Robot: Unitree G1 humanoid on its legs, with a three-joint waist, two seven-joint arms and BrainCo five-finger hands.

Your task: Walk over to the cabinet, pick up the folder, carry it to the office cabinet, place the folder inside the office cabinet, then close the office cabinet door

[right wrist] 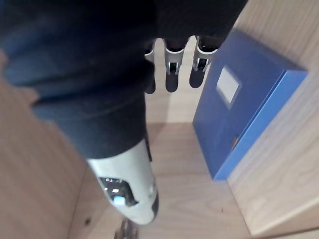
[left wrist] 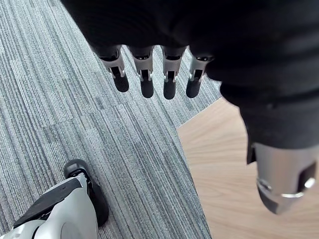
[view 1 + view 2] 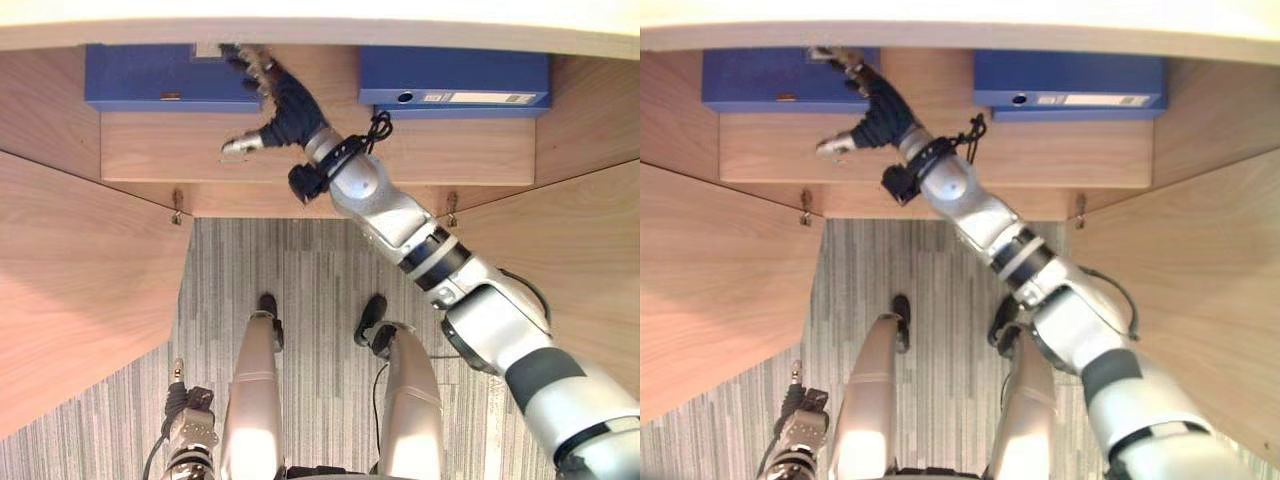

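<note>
Folder (image 3: 160, 75) just beside right hand (image 3: 285, 110) — fingers (image 1: 173, 74) straight.

blue folders (image 3: 160, 77): 3 | open cabinet doors (image 3: 80, 290): apparently 2

Cabinet (image 3: 320, 25), both doors open. Left door (image 3: 80, 280) stands out to the left, right door (image 3: 590, 260) out to the right, with the floor (image 3: 310, 270) between them, in front of the shelf (image 3: 430, 150). On the shelf: left folder (image 3: 150, 75) at the left end, two stacked folders at the right end, well apart. Right robot hand (image 3: 280, 105) is inside the cabinet, over the shelf between the folders, just beside the left folder. Left robot hand (image 2: 146, 79) is low on the left, over the floor beside the left door.
</note>
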